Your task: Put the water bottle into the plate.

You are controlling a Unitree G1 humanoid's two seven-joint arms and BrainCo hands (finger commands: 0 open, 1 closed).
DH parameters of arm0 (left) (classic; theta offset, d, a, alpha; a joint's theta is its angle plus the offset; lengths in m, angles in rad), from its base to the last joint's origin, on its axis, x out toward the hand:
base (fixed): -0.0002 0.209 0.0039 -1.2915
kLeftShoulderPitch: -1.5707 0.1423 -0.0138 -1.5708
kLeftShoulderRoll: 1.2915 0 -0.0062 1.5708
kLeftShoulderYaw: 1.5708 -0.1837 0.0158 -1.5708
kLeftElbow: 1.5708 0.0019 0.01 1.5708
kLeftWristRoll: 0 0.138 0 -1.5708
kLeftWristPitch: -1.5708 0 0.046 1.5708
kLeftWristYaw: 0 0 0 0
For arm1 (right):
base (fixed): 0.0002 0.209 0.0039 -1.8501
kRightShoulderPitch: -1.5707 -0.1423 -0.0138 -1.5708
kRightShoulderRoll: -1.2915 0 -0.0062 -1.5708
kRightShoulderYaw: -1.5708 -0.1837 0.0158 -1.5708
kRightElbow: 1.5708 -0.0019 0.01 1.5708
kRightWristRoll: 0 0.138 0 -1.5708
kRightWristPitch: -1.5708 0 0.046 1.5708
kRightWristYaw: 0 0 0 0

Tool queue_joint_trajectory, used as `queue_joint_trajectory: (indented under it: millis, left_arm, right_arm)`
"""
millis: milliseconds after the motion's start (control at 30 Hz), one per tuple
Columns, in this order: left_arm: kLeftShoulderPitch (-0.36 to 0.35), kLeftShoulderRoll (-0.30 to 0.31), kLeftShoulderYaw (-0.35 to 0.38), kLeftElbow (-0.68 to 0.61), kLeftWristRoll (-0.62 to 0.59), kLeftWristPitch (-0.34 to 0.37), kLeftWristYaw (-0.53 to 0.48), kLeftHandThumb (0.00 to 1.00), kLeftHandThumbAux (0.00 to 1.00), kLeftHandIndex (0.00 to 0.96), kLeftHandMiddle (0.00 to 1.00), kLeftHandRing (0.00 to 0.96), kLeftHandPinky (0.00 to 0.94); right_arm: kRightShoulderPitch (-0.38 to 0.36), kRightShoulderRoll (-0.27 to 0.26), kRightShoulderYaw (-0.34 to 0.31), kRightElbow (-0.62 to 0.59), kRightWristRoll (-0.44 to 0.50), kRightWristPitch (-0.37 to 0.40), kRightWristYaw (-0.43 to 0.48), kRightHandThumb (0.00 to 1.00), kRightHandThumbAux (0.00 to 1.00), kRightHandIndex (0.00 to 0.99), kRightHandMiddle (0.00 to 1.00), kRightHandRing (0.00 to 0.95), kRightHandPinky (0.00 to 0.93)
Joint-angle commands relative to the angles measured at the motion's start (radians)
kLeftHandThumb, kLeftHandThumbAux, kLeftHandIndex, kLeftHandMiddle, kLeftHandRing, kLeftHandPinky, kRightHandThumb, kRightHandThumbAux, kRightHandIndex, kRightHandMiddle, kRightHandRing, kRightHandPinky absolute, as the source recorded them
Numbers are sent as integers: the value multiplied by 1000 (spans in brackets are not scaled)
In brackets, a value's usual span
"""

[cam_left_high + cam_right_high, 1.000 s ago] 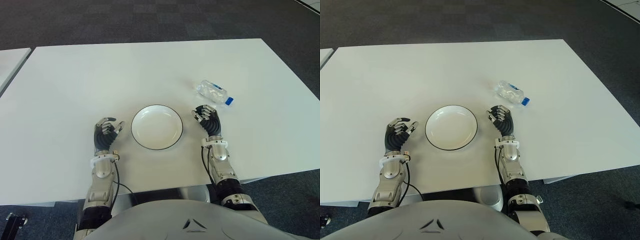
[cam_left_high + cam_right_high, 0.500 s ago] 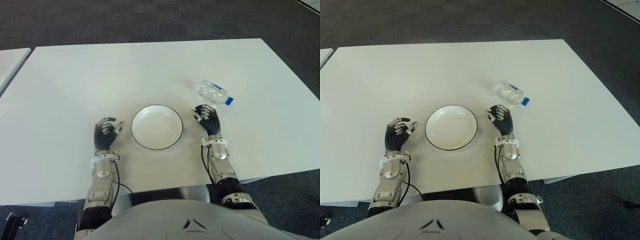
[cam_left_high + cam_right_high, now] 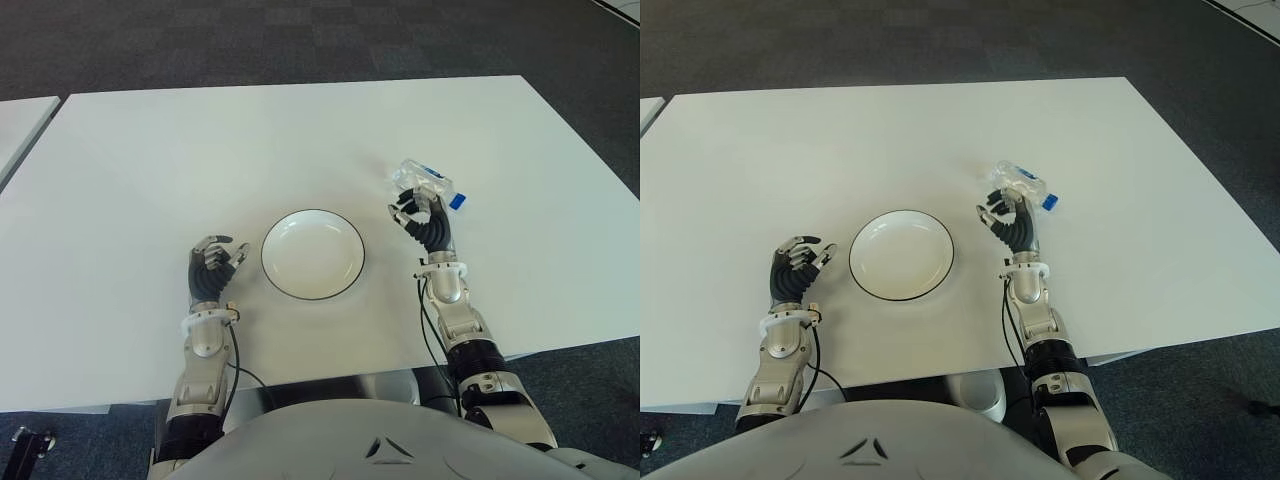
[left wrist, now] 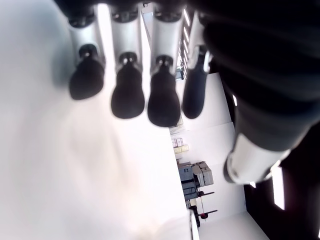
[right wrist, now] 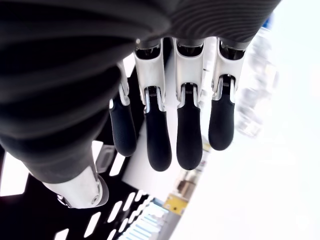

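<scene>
left eye view: right hand point(image 3: 422, 214) at the water bottle point(image 3: 424, 180)
bottle lies on the table point(image 3: 150, 160) just beyond its fingertips; plate point(image 3: 313, 254) to its left; left hand point(image 3: 211, 267) left of plate, fingers loosely curled, empty; right wrist view: fingers point(image 5: 188, 135) extended, holding nothing; bottle beside them.

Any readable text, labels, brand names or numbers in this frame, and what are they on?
None can be read.
Water bottle: lies on the table with a blue cap; any label print is too small to read.
Plate: plain white with a dark rim, no marking.
Right hand, open beside the bottle, and left hand, left of the plate: no lettering visible.
</scene>
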Motion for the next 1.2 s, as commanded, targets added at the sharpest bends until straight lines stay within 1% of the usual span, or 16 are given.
queue_joint_trajectory:
  millis: [33, 133, 167, 200, 233, 267, 300, 333, 400, 467, 533, 600, 767, 867, 1033, 1200]
  left_arm:
    - [14, 7, -7, -1, 15, 25, -10, 711, 715, 435, 757, 773, 777]
    - [11, 9, -8, 3, 18, 27, -11, 711, 715, 435, 756, 772, 771]
    - [10, 10, -9, 5, 19, 26, -12, 711, 715, 435, 756, 772, 769]
    - [10, 10, -10, 6, 19, 25, -13, 711, 715, 435, 754, 770, 764]
    - [9, 13, -11, 8, 17, 25, -19, 711, 715, 434, 753, 769, 761]
    - [8, 15, -12, 11, 14, 22, -25, 711, 715, 434, 751, 766, 757]
    - [7, 17, -12, 13, 11, 19, -30, 711, 715, 434, 746, 761, 749]
    - [7, 18, -13, 15, 10, 18, -32, 711, 715, 434, 743, 758, 744]
    - [4, 19, -11, 25, 4, 11, -38, 710, 715, 434, 738, 751, 736]
    - [1, 21, -9, 38, -3, -2, -44, 710, 715, 434, 732, 745, 728]
    - [-3, 20, -8, 53, -8, -15, -47, 710, 716, 434, 724, 735, 712]
    - [-6, 18, -6, 64, -10, -24, -46, 710, 715, 434, 723, 731, 703]
    - [-10, 9, -7, 96, -16, -45, -40, 710, 715, 435, 721, 724, 687]
    - [-12, -1, -7, 112, -23, -45, -37, 709, 715, 435, 721, 722, 690]
    - [-17, -12, -9, 142, -27, -53, -33, 707, 715, 435, 731, 732, 718]
    - [-22, -28, -8, 172, -29, -57, -27, 707, 716, 435, 737, 736, 715]
  right_arm:
    - [-50, -48, 44, -33, -152, 101, -64, 537, 690, 255, 287, 300, 314]
    - [-102, -71, 60, 2, -204, 153, -94, 475, 627, 137, 177, 195, 218]
    - [-131, -79, 66, 33, -217, 171, -102, 470, 619, 123, 163, 182, 206]
    - [-151, -85, 71, 56, -225, 184, -109, 468, 591, 87, 123, 139, 168]
    - [-178, -92, 79, 78, -247, 221, -117, 468, 573, 64, 97, 112, 143]
    - [-197, -97, 89, 94, -271, 259, -125, 472, 547, 51, 77, 89, 114]
    - [-207, -100, 97, 102, -287, 284, -131, 482, 489, 33, 49, 57, 73]
    - [-214, -102, 104, 108, -295, 300, -137, 489, 452, 21, 31, 36, 46]
    - [-223, -105, 116, 114, -306, 328, -144, 496, 407, 10, 16, 18, 23]
    - [-260, -113, 130, 155, -321, 375, -144, 500, 368, 5, 8, 9, 12]
    - [-294, -118, 140, 191, -326, 411, -139, 507, 304, 2, 3, 3, 4]
    - [-310, -122, 148, 205, -324, 432, -138, 515, 271, 0, 1, 1, 2]
    - [-361, -130, 165, 249, -315, 497, -123, 539, 230, 0, 0, 0, 0]
    - [-409, -137, 173, 296, -307, 536, -96, 557, 217, 0, 0, 0, 0]
    - [-464, -146, 186, 375, -289, 548, -82, 564, 200, 0, 0, 0, 0]
    - [-577, -148, 201, 634, -258, 491, -90, 557, 190, 0, 0, 0, 0]
